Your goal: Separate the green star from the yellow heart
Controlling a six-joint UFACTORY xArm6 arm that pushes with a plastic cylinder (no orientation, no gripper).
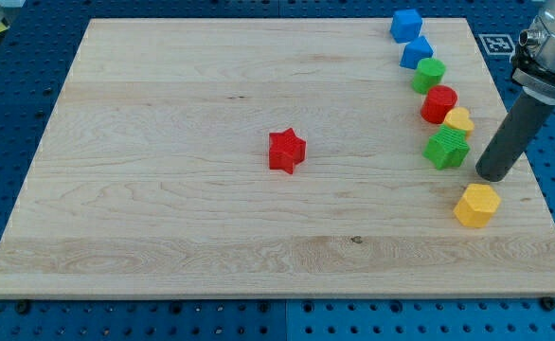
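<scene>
The green star (446, 149) lies near the view's right edge of the wooden board (164, 142), touching the yellow heart (459, 119) just above it. My tip (492, 176) is on the board to the right of the green star and slightly below it, a short gap away. It is above the yellow hexagon (476, 205).
A curved row runs up from the heart: a red round block (438, 103), a green round block (428, 74), a blue block (416, 52) and a blue block (405, 24) at the top. A red star (286, 151) lies alone mid-board.
</scene>
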